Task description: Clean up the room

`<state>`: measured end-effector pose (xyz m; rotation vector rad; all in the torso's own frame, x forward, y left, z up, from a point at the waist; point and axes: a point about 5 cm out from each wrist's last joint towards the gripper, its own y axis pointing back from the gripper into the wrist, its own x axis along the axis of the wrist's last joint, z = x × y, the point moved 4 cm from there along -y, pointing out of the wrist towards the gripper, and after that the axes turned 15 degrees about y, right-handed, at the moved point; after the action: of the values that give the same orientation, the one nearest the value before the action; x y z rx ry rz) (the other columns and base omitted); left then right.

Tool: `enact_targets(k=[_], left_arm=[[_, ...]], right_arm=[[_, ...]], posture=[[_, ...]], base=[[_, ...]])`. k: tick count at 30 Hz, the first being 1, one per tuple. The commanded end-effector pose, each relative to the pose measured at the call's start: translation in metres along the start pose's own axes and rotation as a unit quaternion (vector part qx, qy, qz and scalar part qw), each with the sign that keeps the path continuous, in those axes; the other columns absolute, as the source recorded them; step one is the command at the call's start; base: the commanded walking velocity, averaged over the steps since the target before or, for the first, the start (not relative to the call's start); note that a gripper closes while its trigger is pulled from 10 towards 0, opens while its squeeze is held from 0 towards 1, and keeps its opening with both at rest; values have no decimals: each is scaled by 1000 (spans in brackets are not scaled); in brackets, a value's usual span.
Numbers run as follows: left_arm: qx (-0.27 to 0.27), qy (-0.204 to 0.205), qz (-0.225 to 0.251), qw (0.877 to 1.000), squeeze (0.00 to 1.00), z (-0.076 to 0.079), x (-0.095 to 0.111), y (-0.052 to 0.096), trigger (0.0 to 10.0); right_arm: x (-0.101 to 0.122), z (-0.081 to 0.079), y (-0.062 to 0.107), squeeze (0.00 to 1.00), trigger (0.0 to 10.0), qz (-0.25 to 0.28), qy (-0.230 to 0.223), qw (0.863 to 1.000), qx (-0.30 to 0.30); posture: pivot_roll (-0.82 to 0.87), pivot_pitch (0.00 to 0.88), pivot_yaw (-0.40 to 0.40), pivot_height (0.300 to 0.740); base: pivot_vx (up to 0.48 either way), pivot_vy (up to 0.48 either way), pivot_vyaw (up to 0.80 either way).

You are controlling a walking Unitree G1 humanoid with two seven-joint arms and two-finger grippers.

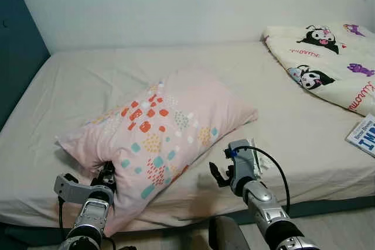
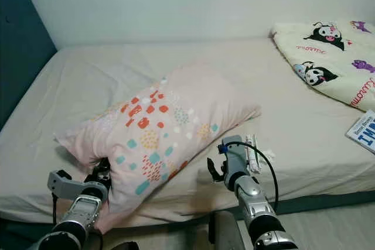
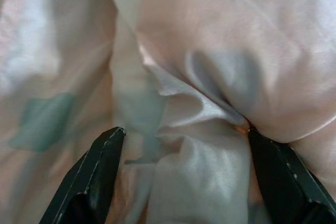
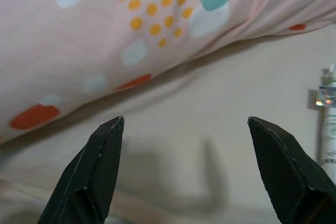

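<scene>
Your left claw [image 1: 107, 175] was pushed into the near edge of the pink pillow [image 1: 161, 124], its fingers [image 3: 102, 166] spread wide around a bunched fold of the pillowcase. From the head camera you saw little of those fingertips, since the pillow's bulge covered them. The pillow lay slantwise across the near middle of the bed [image 1: 88, 80], one corner hanging over the front edge beside your left arm.

Your right claw [image 1: 220, 175] hovered above the bare sheet just beside the pillow's lower right side, fingers [image 4: 97, 166] wide apart and holding nothing. In the right wrist view the pillow's dotted side ran across the far part of the frame, with sheet beneath the fingertips.

A small white tube or packet [image 4: 328, 129] lay on the sheet next to your right wrist, partly hidden by the arm and cut off at the frame edge, so you could not read its label. A folded cartoon-print blanket [image 1: 328, 62] sat at the bed's far right, cropped by the frame, and a book [image 1: 363, 134] lay near it, only part of its cover showing.
</scene>
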<state>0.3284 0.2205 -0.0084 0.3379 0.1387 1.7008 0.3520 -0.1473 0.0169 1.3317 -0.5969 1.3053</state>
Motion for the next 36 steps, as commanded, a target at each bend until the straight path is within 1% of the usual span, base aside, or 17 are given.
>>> enact_targets(k=[1,2,3,4,5,6,8,9,10,12,16,17,22,24,32,35,36], left_arm=[[-29,9,-2,1000,0,10,4,-2,10000],[-29,9,-2,1000,0,10,4,-2,10000],[-42,16,-11,999,0,11,3,-2,10000],[-42,16,-11,999,0,11,3,-2,10000],[-51,22,-18,998,0,13,2,-1,10000],[-51,22,-18,998,0,13,2,-1,10000],[-94,39,-58,993,0,18,-8,2,10000],[-112,49,-83,989,0,17,-13,7,10000],[-112,49,-83,989,0,17,-13,7,10000],[-119,60,-112,985,0,9,-20,16,10000],[-115,67,-125,983,0,-1,-24,23,10000],[-125,74,-134,980,0,-2,-27,26,0],[-144,83,-147,975,0,3,-33,28,0],[-170,86,-170,967,0,14,-39,28,0],[-181,85,-180,963,0,21,-41,27,0],[-211,87,-191,955,0,36,-41,26,0],[-211,87,-191,955,0,36,-41,26,0]], right_arm=[[0,-5,0,0,10000,7,-39,999,8],[0,-5,0,0,10000,7,-39,999,8],[8,-6,-2,0,10000,28,-111,993,15],[8,-6,-2,0,10000,28,-111,993,15],[14,-6,-4,0,10000,46,-161,986,21],[14,-6,-4,0,10000,46,-161,986,21],[35,-4,-7,0,10000,99,-275,955,48],[45,-1,-8,0,10000,120,-309,942,57],[45,-1,-8,0,10000,120,-309,942,57],[55,3,-9,0,10000,138,-332,931,64],[55,3,-10,0,10000,135,-331,932,63],[55,3,-10,0,10000,136,-334,930,63],[56,4,-10,0,10000,141,-345,926,64],[57,5,-10,0,10000,144,-370,915,68],[58,6,-10,0,10000,146,-381,910,71],[55,8,-10,0,10000,144,-394,905,65],[55,8,-10,0,10000,144,-394,905,65]], posture=[[-161,27,25,546],[-161,27,25,546],[-156,27,26,546],[-156,27,26,546],[-153,28,27,546],[-153,28,27,546],[-142,27,24,546],[-139,28,24,546],[-139,28,24,546],[-131,29,22,546],[-128,31,21,546],[-125,32,20,546],[-124,33,20,546],[-122,33,21,546],[-120,33,27,546],[-118,34,28,546],[-118,34,28,546]], base=[[0,0,0],[0,0,0],[0,0,0],[0,0,0],[0,0,0],[0,0,0],[0,0,0],[0,0,0],[0,0,0],[0,0,0],[0,0,0],[0,0,0],[0,0,0],[0,0,0],[0,0,0],[0,0,0],[0,0,0]])
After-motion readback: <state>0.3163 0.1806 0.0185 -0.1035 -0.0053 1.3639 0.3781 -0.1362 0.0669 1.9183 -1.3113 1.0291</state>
